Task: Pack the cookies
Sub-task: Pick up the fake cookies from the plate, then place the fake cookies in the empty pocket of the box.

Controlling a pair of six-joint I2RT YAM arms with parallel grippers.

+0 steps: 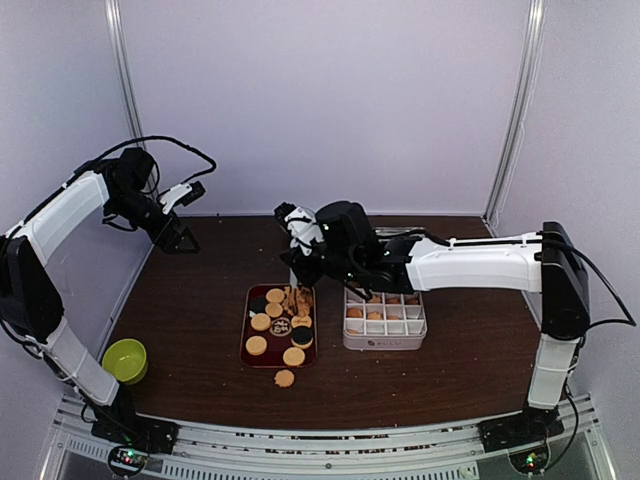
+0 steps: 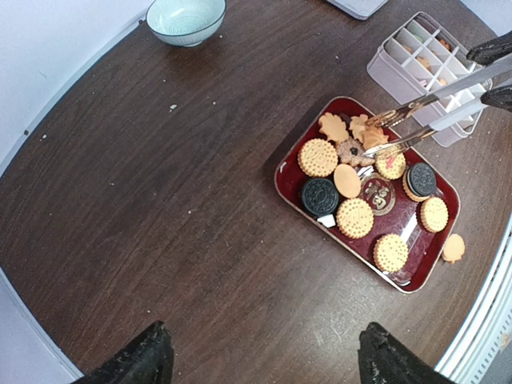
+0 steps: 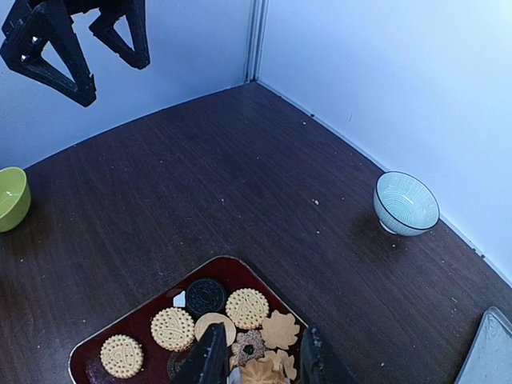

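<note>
Most cookies (image 2: 354, 218) lie on the red tray (image 2: 280, 178), centre right of the left wrist view, 1 loose on the table (image 2: 160, 200) by its lower corner. Right gripper (image 2: 492, 76) clamps metal tongs (image 2: 432, 96), tips around a leaf-shaped cookie (image 2: 370, 132); left gripper (image 2: 268, 364) gapes wide, empty.

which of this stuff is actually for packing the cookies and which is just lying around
For the job:
- cookies
- red tray
- divided box
- tongs, held in the right gripper
- stray cookie beside the tray

Just lying about:
- green bowl
- pale blue bowl
</note>
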